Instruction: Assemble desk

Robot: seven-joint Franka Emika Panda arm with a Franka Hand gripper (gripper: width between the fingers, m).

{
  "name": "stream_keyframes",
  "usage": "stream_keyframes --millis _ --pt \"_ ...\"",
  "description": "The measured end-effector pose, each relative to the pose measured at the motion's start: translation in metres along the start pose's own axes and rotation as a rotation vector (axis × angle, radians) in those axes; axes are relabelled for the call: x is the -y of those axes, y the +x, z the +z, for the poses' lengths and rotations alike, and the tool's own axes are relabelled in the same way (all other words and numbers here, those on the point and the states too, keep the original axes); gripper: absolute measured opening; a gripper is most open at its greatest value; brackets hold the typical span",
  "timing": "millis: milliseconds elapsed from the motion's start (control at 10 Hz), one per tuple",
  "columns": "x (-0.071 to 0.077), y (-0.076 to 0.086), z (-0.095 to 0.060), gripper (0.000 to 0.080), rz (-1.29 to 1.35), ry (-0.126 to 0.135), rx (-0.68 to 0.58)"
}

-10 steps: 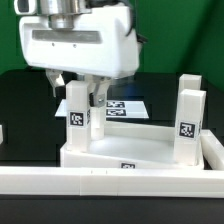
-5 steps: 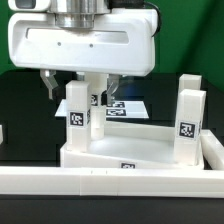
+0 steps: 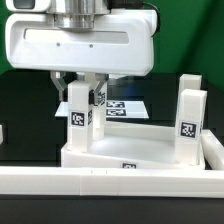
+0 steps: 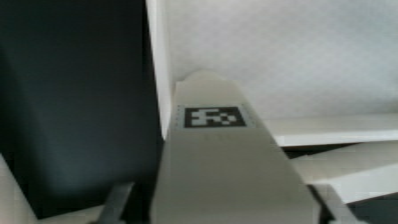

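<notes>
So, scanning from the exterior view's left: black table (image 3: 20,110), with a small white object cut off at the left edge (image 3: 2,132), can't tell what it is. Next the desk top (image 3: 130,150), white tray-like piece with raised rim, lying near the front of the scene with a tag on its near face. A long low white rail (image 3: 110,182) runs across in front of it, nearest the camera, turning up along the exterior view's right.

Left leg (image 3: 79,112) stands upright in the left corner of the desk top, white, square section, black-and-white tag on its side. The gripper (image 3: 79,88) comes straight down over it, big white body filling the upper frame; its fingers (image 3: 97,96) sit on either side of the leg's upper part, closed in against it, so the gripper is clamped on the left leg. Contact on the far finger is partly hidden.

Behind, flat on the table, the marker board (image 3: 125,106), partly screened by the left leg.

Far right: right leg (image 3: 190,118), upright in the right corner of the desk top, tagged, well apart from the gripper.

Wrist view: left leg (image 4: 217,150) runs up the middle, tag facing the camera, dark fingers (image 4: 121,200) beside its upper end, white desk top (image 4: 267,60) beyond, black table (image 4: 71,90) to one side.
</notes>
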State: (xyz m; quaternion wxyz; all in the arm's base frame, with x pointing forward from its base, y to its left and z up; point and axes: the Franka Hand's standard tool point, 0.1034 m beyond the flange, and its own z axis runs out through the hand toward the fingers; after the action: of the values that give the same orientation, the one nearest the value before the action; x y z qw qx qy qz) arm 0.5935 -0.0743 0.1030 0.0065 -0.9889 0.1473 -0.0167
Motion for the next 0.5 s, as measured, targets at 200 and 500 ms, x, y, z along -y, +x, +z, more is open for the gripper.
stream_keyframes --millis 200,500 --pt "-0.0001 0.0000 0.0000 0.0288 0.021 0.000 0.000" --pt "-0.0019 0.0001 0.0001 0.0288 0.207 0.012 0.002"
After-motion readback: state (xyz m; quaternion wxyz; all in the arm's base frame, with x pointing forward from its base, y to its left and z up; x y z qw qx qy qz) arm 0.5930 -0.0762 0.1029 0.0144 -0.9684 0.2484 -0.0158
